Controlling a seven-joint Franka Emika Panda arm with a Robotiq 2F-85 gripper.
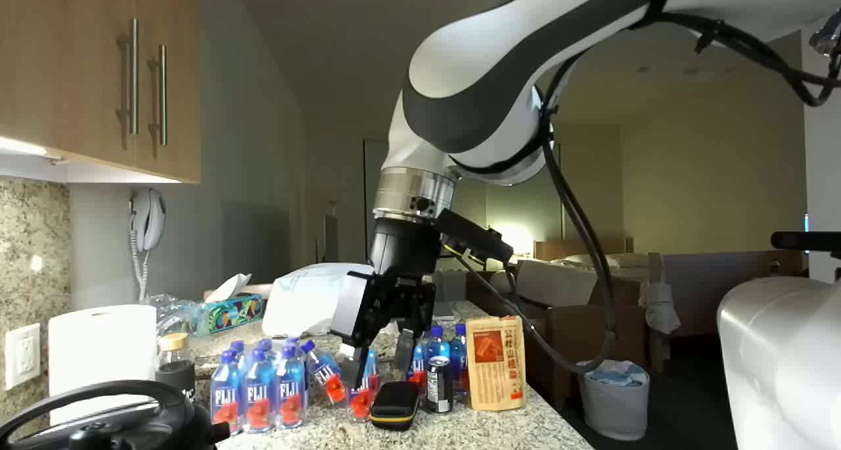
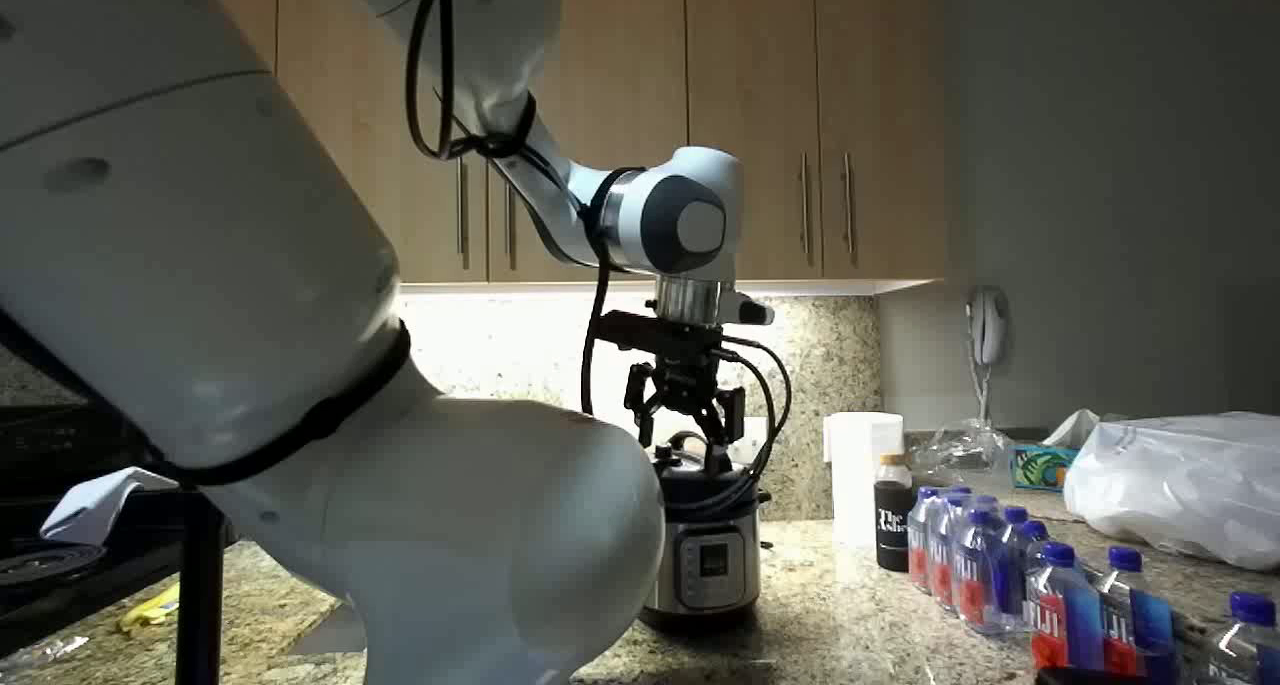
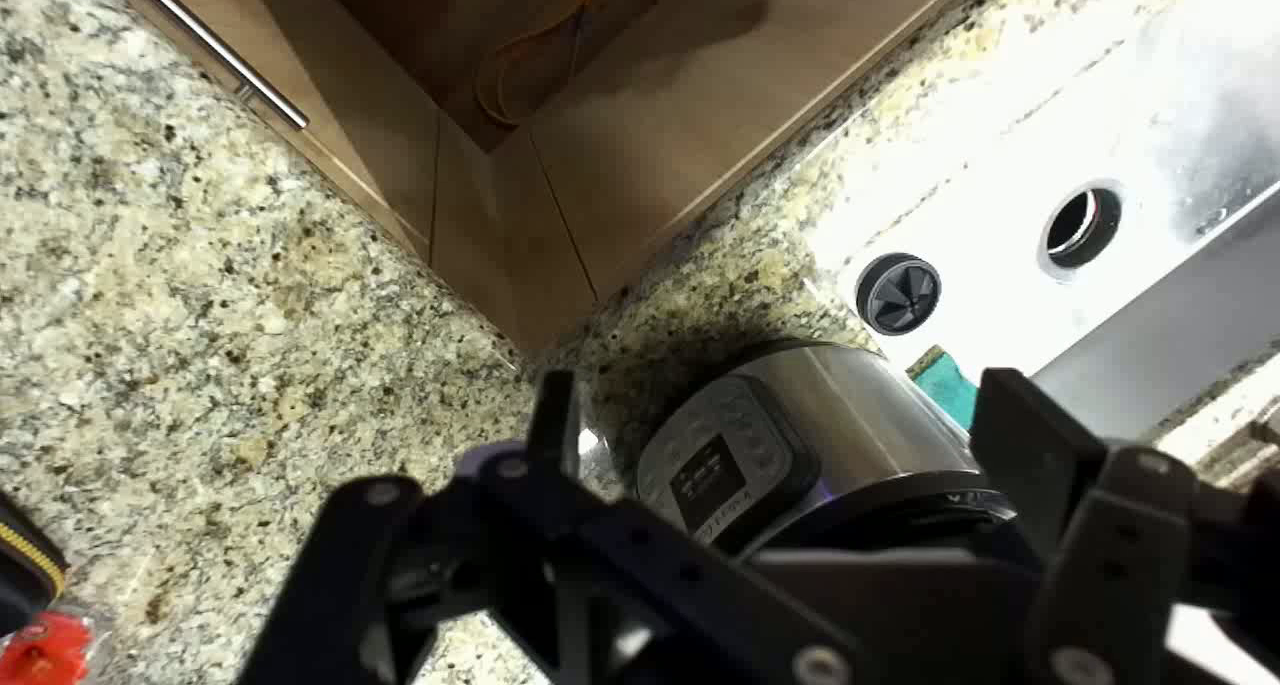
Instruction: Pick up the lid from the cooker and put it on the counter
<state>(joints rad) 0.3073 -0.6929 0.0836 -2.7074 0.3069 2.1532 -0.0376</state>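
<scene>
The glossy black lid [image 1: 125, 424] with its arched handle shows at the lower left of an exterior view. The lid [image 2: 678, 487] sits on the metallic cooker [image 2: 738, 565] in an exterior view. In the wrist view the cooker [image 3: 850, 415] lies beyond the fingers, its control panel facing left; the lid [image 3: 900, 520] is mostly hidden by the gripper. My gripper [image 1: 381, 364] is open and empty, pointing down, apart from the lid. The gripper [image 2: 682, 447] overlaps the lid handle in an exterior view. The wrist view also shows the gripper [image 3: 780, 405]. The counter [image 3: 250, 315] is speckled granite.
Several water bottles [image 1: 257, 391], a black case [image 1: 394, 405], a can [image 1: 439, 384] and a paper bag [image 1: 496, 364] stand on the counter. A paper towel roll [image 2: 865, 475] and dark bottle [image 2: 893, 525] stand beside the cooker. A sink [image 3: 1150, 245] lies beside it.
</scene>
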